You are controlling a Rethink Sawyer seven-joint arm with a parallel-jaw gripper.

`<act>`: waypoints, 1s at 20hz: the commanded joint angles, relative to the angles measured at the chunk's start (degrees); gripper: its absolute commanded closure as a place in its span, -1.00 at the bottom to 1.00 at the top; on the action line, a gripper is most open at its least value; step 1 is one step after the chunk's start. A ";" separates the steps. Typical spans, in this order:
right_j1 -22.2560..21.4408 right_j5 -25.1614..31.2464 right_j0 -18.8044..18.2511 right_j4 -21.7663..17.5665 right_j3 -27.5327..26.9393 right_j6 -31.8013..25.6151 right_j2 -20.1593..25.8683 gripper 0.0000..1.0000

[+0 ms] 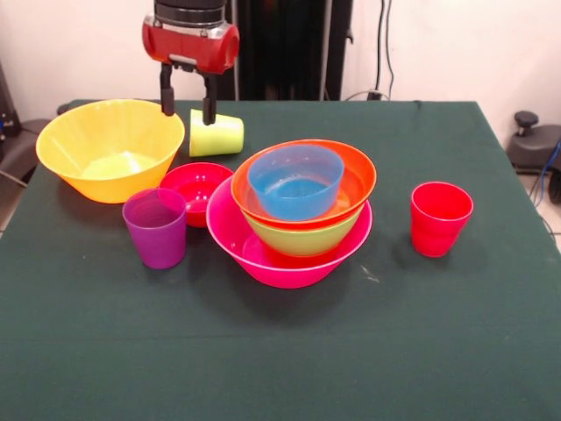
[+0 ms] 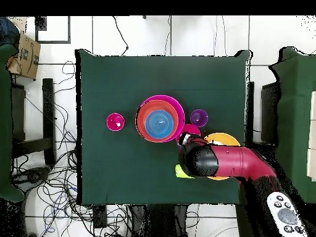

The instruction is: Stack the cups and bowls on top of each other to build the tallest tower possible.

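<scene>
The gripper [image 1: 186,103] is hanging with its 2 fingers spread wide and empty, high above the table, just right of the large yellow-orange bowl [image 1: 110,147] and beside the lime green cup [image 1: 216,133], which is lying on its side. Right of that bowl, the tower [image 1: 298,219] is standing as 4 nested bowls, blue bowl [image 1: 295,181] topmost.

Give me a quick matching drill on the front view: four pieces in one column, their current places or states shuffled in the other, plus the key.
Things:
1. lime green cup
2. blue bowl
3. pink bowl
4. red cup

Places or states:
A. lowest piece of the tower
B. upright, alone, apart from the rest
C. on its side at the gripper
D. topmost in the tower

Pairs: 1-C, 2-D, 3-A, 4-B
</scene>
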 commanded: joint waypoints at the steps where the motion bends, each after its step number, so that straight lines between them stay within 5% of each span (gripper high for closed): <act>1: 4.55 -0.96 -2.09 -8.57 3.45 -12.17 7.16 -1.00; 11: 7.82 0.57 -6.87 -16.21 2.23 -14.18 9.53 -1.00; 20: 7.89 4.27 -8.79 -18.66 1.50 -15.29 12.65 -1.00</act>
